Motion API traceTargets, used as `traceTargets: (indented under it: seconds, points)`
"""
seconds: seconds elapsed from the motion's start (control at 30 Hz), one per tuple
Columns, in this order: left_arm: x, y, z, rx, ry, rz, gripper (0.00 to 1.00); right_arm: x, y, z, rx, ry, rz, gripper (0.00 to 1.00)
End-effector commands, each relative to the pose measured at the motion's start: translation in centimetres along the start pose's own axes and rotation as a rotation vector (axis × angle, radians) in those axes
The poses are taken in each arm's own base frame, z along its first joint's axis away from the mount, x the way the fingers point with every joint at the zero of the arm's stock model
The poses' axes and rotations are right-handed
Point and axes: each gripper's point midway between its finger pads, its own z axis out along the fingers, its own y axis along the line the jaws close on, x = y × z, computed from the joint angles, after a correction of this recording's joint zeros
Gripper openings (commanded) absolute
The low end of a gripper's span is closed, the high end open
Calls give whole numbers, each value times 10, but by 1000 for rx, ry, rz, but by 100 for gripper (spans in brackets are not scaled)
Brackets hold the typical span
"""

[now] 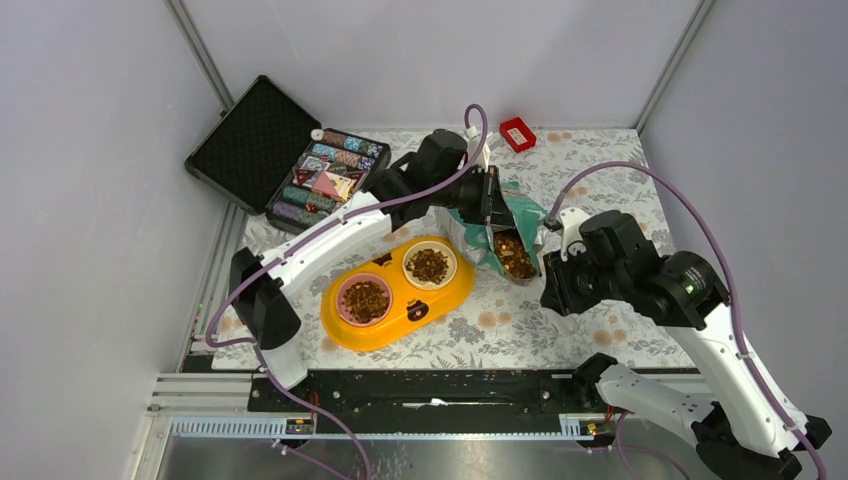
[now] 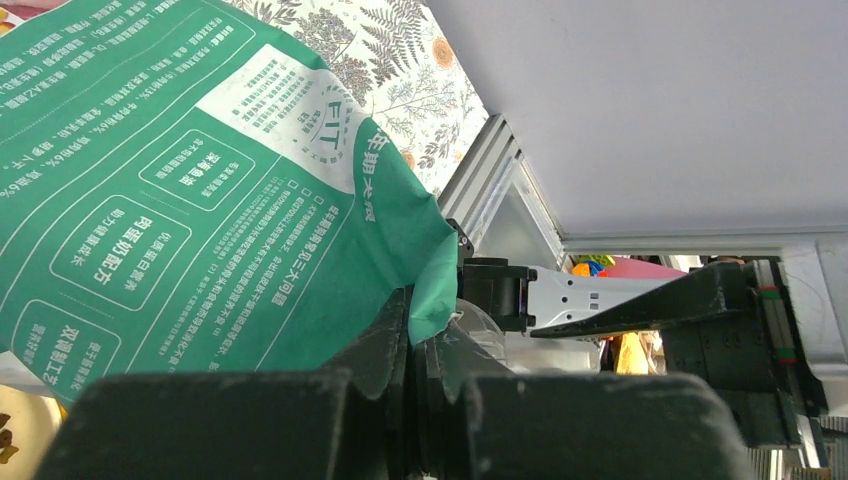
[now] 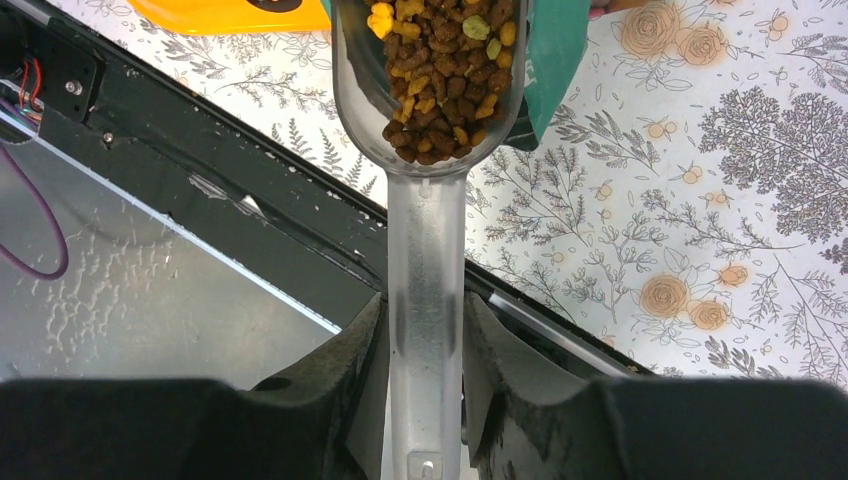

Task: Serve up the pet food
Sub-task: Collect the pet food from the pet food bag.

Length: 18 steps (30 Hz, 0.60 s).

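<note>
The teal pouch (image 1: 524,215) stands behind the yellow feeder, its mouth open. My left gripper (image 1: 490,196) is shut on the pouch's upper edge; in the left wrist view the green printed pouch (image 2: 200,190) fills the left side and a fold of it is pinched in the gripper (image 2: 428,335). My right gripper (image 3: 425,330) is shut on the handle of a clear plastic scoop (image 3: 427,230). The scoop (image 1: 514,256) is heaped with pet food (image 3: 440,70), brown kibble with some yellow and green bits, and sits at the pouch's mouth. My right gripper (image 1: 547,282) is at its right.
A yellow double-bowl feeder (image 1: 460,290) lies left of the pouch, with kibble in both its pink bowl (image 1: 364,299) and its white bowl (image 1: 430,265). An open black case of chips (image 1: 300,165) sits back left, a small red box (image 1: 517,133) at the back. A black rail (image 1: 430,390) runs along the near edge.
</note>
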Motion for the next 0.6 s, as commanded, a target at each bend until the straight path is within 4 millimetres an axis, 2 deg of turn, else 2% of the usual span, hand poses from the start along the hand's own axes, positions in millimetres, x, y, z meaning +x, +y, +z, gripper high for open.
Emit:
traceTargets:
  seconds: [0.0,0.57]
  points:
    - [-52,-98,-46,281,-162,143,0,-2,9,-16,-35,8,-54,0]
    - [-62,-92,-44,271,-175,138,0,12,12,-28,-7,86,-78,0]
